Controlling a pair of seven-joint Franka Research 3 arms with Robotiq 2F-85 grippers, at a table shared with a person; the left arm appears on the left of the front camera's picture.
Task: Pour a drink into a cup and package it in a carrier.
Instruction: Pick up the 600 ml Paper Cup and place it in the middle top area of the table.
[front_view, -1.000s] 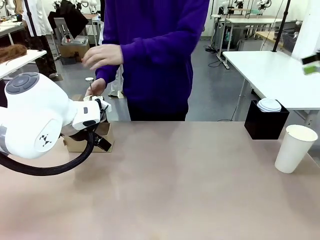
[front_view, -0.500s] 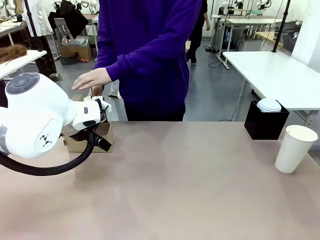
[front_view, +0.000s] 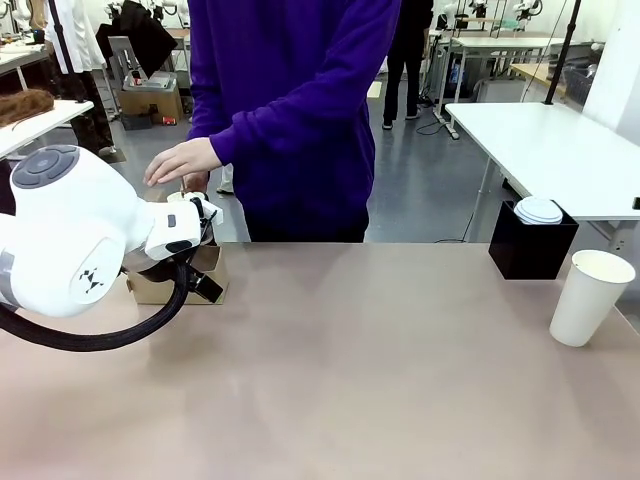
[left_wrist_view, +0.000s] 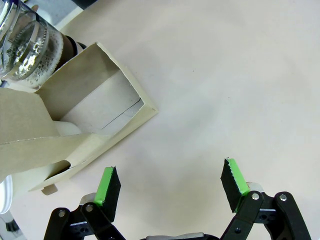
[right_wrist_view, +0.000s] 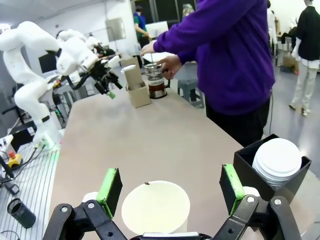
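we count 1 open paper cup near the table's right edge, by 1 black box of lids | 1 cardboard carrier half hidden behind left arm | 1 glass jar beside it, drink dark, level unclear | left gripper, right gripper: jaws wide, empty

Table: tan top, running the full width.
Black box: far right on the table, a stack of white lids in it.
Purple sweater: person standing at the far edge.
White table: behind, right.
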